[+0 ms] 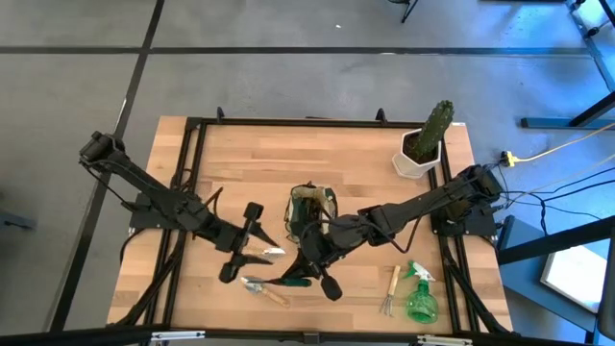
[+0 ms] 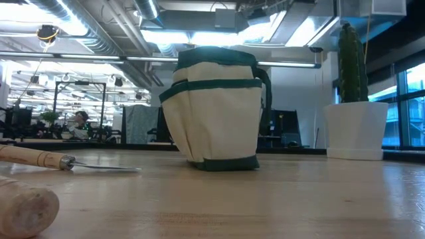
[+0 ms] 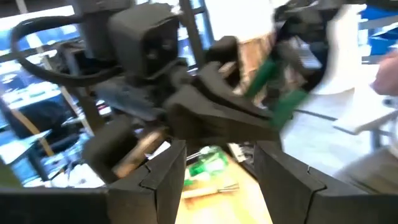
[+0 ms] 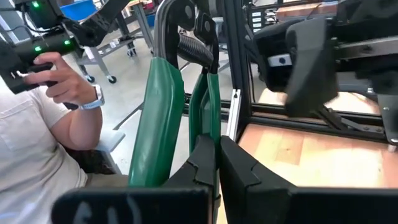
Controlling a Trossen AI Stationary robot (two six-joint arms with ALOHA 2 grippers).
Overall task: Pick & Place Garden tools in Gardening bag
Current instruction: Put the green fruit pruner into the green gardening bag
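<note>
The olive-and-beige gardening bag stands upright mid-table, also in the low view. My right gripper is just near of the bag, shut on black pruners with green handles. My left gripper is open and empty left of the bag, above the wooden-handled trowel; its fingers frame the right gripper and the pruners. The hand fork and green spray bottle lie at the near right. My right gripper pinches one green handle of the pruners between its two fingers. The other handle stands free beside the fingers. The fingers lie along the handle. The pruners reach out past the fingertips, spring and head end farthest from the gripper.
A cactus in a white hexagonal pot stands at the far right corner. A black frame runs along the table's left and right sides. A person holding a controller shows beyond the table in the right wrist view.
</note>
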